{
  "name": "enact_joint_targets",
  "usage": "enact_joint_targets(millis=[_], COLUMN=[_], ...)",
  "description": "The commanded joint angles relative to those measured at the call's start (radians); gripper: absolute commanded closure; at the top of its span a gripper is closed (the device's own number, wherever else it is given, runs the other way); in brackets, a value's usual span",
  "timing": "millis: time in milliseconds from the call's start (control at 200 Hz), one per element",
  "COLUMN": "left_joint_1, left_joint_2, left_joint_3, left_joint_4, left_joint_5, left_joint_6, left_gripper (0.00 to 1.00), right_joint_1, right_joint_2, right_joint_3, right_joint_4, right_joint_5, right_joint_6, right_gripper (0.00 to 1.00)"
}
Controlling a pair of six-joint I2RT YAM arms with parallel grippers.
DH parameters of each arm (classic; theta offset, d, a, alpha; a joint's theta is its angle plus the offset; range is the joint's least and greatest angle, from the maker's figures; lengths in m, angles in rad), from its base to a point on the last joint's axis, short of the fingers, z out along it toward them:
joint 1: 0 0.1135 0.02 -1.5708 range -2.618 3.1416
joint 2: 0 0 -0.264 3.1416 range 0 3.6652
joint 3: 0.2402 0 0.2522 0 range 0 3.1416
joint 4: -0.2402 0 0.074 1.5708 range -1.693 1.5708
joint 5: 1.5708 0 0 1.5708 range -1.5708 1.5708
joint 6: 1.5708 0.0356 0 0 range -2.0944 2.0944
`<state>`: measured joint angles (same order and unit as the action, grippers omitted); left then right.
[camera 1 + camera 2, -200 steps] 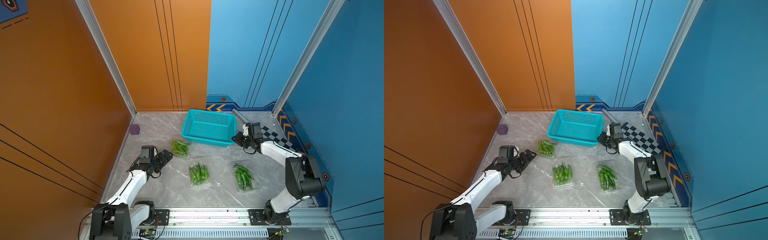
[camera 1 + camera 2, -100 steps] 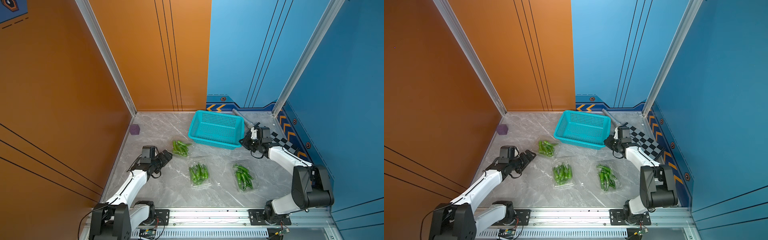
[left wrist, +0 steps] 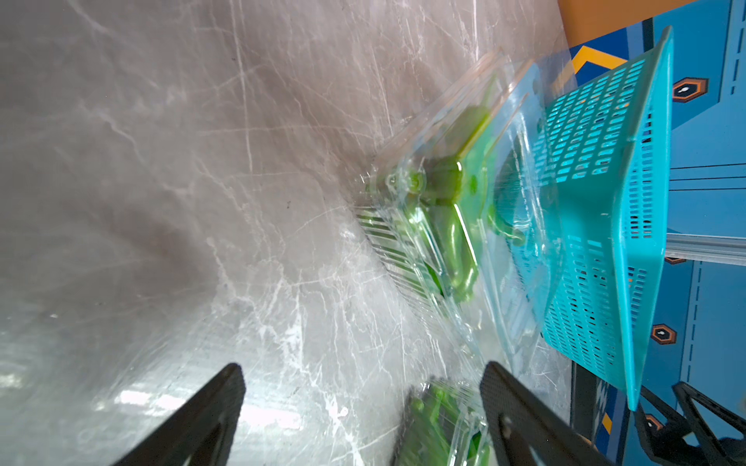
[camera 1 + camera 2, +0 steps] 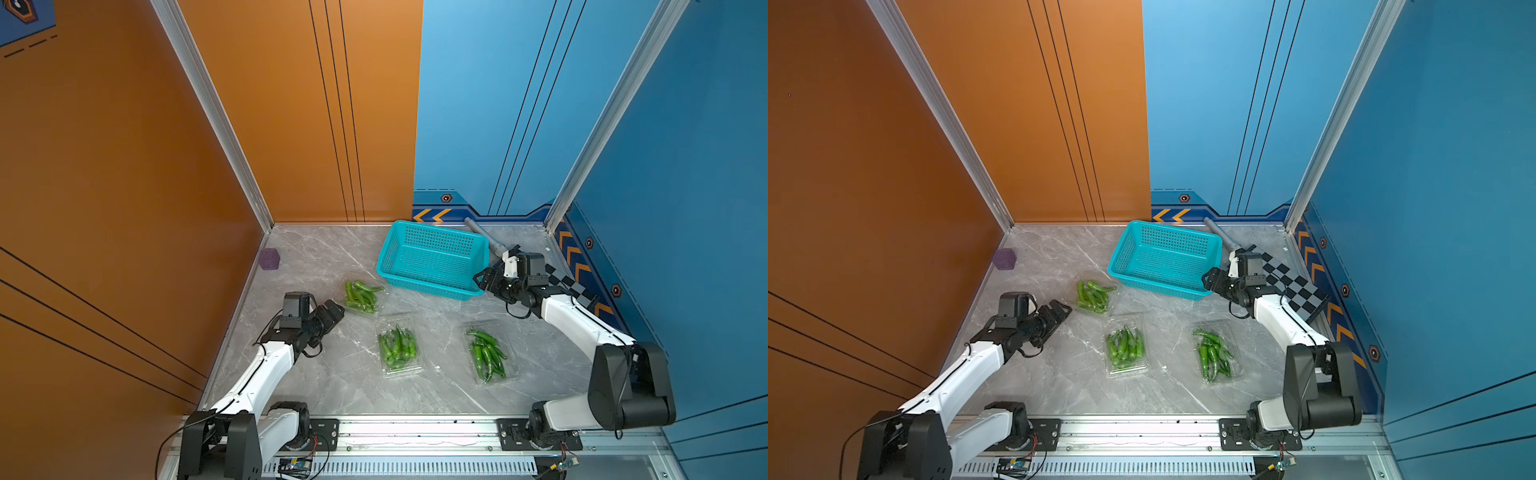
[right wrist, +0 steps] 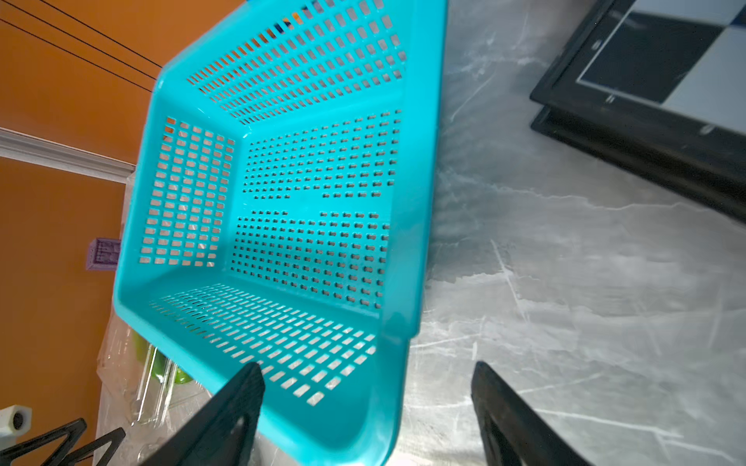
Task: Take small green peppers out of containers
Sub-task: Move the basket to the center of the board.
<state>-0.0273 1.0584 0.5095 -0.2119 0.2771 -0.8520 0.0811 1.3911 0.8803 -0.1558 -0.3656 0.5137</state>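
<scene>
Three clear containers lie shut on the marble table, each full of small green peppers (image 4: pixel 360 294): one far left (image 4: pixel 383 303), one in the middle (image 4: pixel 401 371), one on the right (image 4: pixel 513 369). My left gripper (image 4: pixel 338 309) (image 3: pixel 363 369) stands open just left of the far-left container (image 3: pixel 403 189), empty. My right gripper (image 4: pixel 482 280) (image 5: pixel 366 368) is open too. Its jaws straddle the near right corner of the teal basket (image 4: pixel 432 259) (image 5: pixel 411 201) without closing on it.
A purple cube (image 4: pixel 269 259) sits by the orange wall. A checkerboard plate (image 4: pixel 1291 286) and a grey tube (image 4: pixel 484 235) lie behind my right arm, near the blue wall. The basket is empty and stands at the back, close to the far-left container.
My right gripper dragged the basket to the right while shut on its rim, then opened and let go. The left arm has stayed still.
</scene>
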Motion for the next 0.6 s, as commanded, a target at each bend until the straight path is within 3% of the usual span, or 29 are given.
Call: enact_joint_targets(millis=[0,105,220,405,596], left_joint_1=[0.026,0.049,0.076,0.103,0.153], left_joint_2=[-0.019,-0.01,0.011,0.0,0.025], left_joint_3=[-0.014,-0.027,-0.039,-0.082,-0.097], left_joint_4=[-0.038,-0.053,-0.057,0.013,0.081], left_joint_5=[0.026,0.056,0.077,0.09,0.114], left_joint_6=[-0.026,-0.064,-0.063,-0.081,-0.075], left_gripper=[0.07,0.09,0.11,0.12,0.13], right_joint_1=[0.027,0.091,0.222,0.429,0.532], right_joint_2=[-0.092,-0.141,-0.1,0.129,0.39], right_joint_3=[0.019,0.056,0.14,0.345,0.563], right_joint_4=[-0.075,-0.113,-0.137,-0.146,-0.163], right_joint_5=[0.076,0.101,0.073,-0.005,-0.05], right_joint_6=[-0.031,-0.044,-0.063,-0.09,-0.103], right_gripper=[0.17,0.2,0.24,0.29,0.32])
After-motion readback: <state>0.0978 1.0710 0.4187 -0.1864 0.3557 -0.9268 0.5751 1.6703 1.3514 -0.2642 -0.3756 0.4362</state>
